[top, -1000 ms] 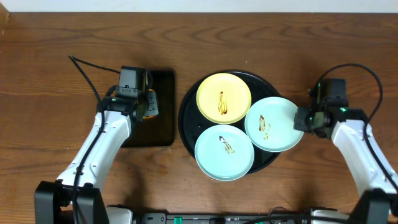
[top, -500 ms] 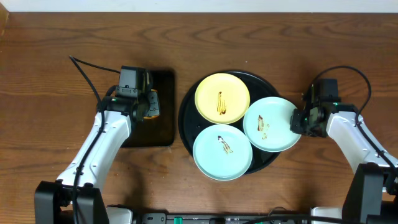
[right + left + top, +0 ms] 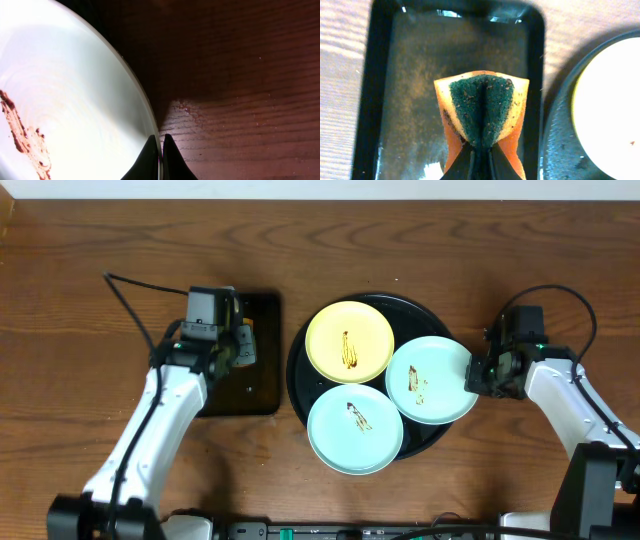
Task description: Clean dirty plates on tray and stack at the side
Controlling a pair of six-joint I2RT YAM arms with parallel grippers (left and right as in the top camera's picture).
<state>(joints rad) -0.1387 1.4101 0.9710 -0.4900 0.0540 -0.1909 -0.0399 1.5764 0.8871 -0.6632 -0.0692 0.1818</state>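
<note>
Three dirty plates lie on the round black tray point(image 3: 415, 313), each with a brown smear: a pale yellow plate point(image 3: 348, 342) at the back, a mint plate point(image 3: 355, 428) in front and a mint plate point(image 3: 428, 380) on the right. My right gripper point(image 3: 478, 375) is shut on the right plate's rim; the right wrist view shows both fingers point(image 3: 161, 145) pinching the thin edge of that plate point(image 3: 65, 100) over the wood. My left gripper point(image 3: 481, 160) is shut on an orange sponge point(image 3: 482, 107) with a green scouring face, over the small tray.
A rectangular black tray point(image 3: 255, 385), wet and speckled point(image 3: 410, 90), sits left of the round tray point(image 3: 560, 145). Brown wood table point(image 3: 560, 290) surrounds both trays. A black cable point(image 3: 130, 295) trails back from the left arm.
My right gripper closed onto the rim of the right mint plate. All three plates slid slightly to the left. The left arm shifted a little with the sponge.
</note>
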